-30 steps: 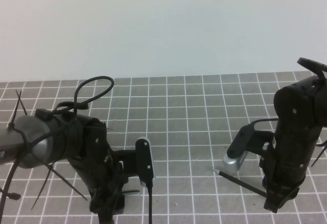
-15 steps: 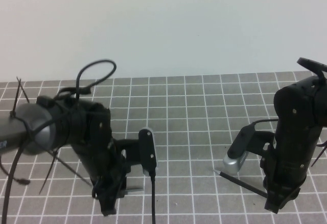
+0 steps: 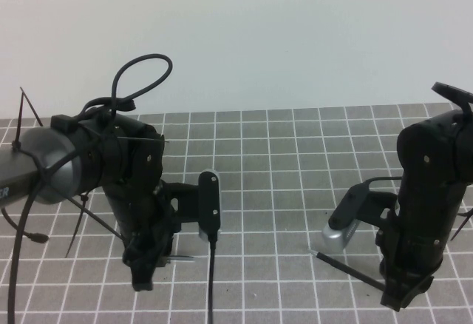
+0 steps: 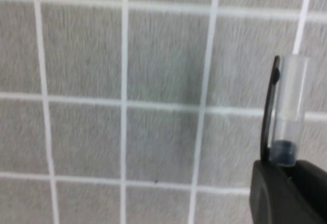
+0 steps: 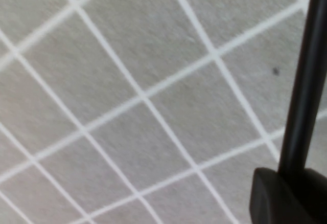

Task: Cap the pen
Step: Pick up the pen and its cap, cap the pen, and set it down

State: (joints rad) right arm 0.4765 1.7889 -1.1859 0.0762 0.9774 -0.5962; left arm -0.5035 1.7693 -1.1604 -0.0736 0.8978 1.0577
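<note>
- By my reading, you are at the joining step: each part is gripped, but they are not yet brought together.
- The left gripper (image 4: 287, 177) is closed on one end of the clear cap (image 4: 288, 106), over the left side of the mat (image 3: 281, 161).
- The right gripper (image 5: 288, 180) is closed on the black pen (image 3: 347, 265), over the right side of the mat, well apart from the cap.
- Next, you need to bring both toward the mat's middle, line the cap's free end up with the pen's tip, and push straight.
- The high view shows you the gap and the pen's slant, but the cap is only a pale sliver there.
- The left wrist view shows the cap's clip and tube plainly.
- The right wrist view shows only the pen's shaft, not its tip.
</note>
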